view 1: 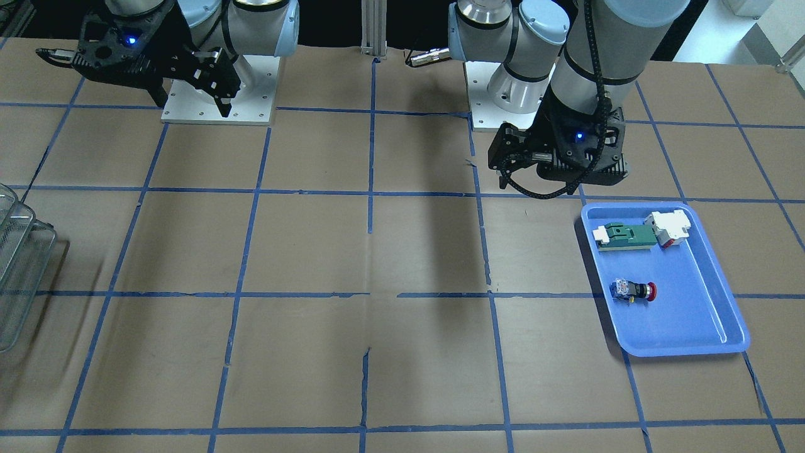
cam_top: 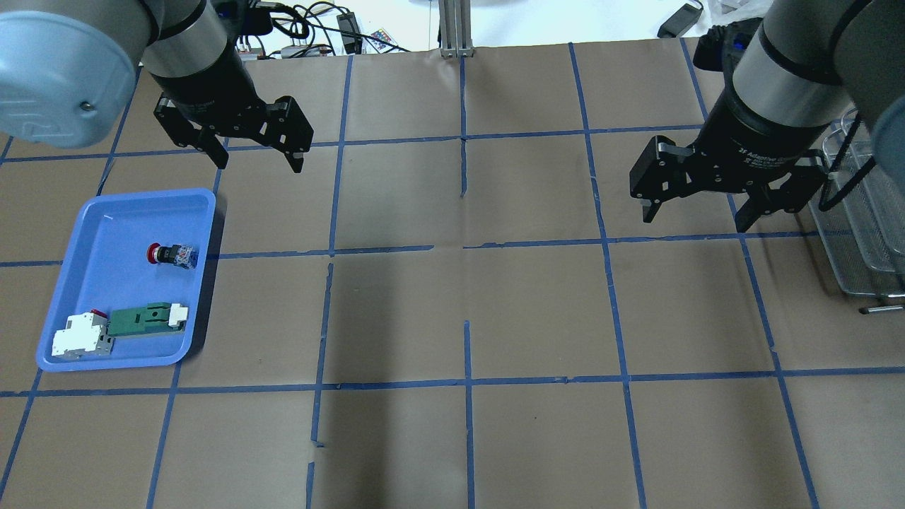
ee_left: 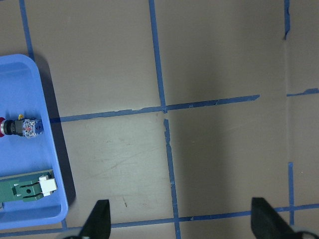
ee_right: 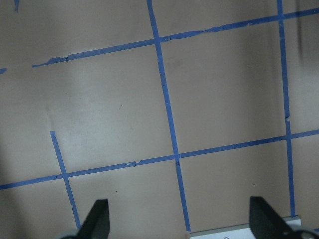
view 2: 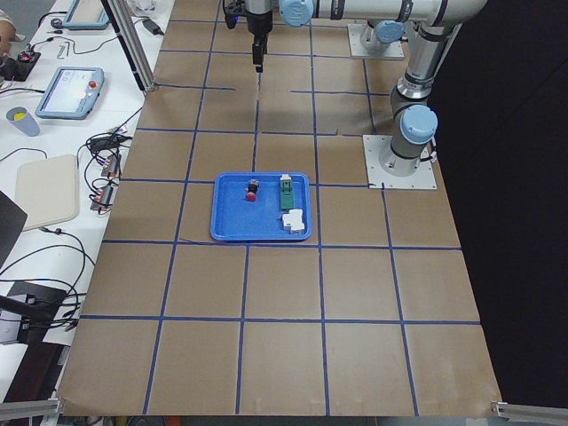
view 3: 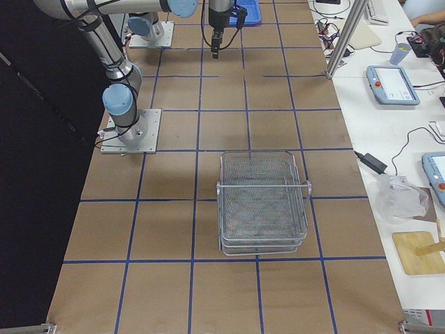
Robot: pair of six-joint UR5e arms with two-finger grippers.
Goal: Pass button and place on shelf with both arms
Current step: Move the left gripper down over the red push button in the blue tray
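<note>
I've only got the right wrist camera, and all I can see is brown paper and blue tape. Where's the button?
Observer: The button lies on its side in the blue tray, at the left arm's end of the table.
Operator: Is either gripper holding anything?
Observer: No. The left gripper and the right gripper both hang open above the table with nothing between their fingers.
Operator: And the shelf?
Observer: The shelf stands on the table at the right arm's end, far from the tray. In the overhead view it is just beyond the right gripper.
</note>
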